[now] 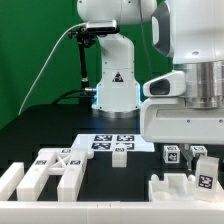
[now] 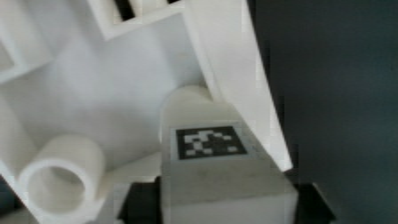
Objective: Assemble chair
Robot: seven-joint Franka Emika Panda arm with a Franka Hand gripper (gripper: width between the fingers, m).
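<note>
The chair is in loose white pieces. In the wrist view, a narrow white chair piece with a square tag [image 2: 210, 142] fills the gap between the two dark fingers [image 2: 153, 196] of my gripper [image 2: 226, 200], which presses on both its sides. Beside it lies a short white round peg [image 2: 61, 182], and a large slotted white chair panel [image 2: 169, 60] lies under them. In the exterior view, the arm's white hand [image 1: 186, 105] hangs low over tagged pieces [image 1: 172, 154] at the right; one of its fingers shows there.
The marker board [image 1: 112, 141] lies mid-table in front of the robot base [image 1: 113, 85]. A white ladder-like chair piece [image 1: 52, 172] sits at the exterior view's front left, a small block [image 1: 120, 154] near the middle, and a chunky white piece [image 1: 185, 190] at the front right.
</note>
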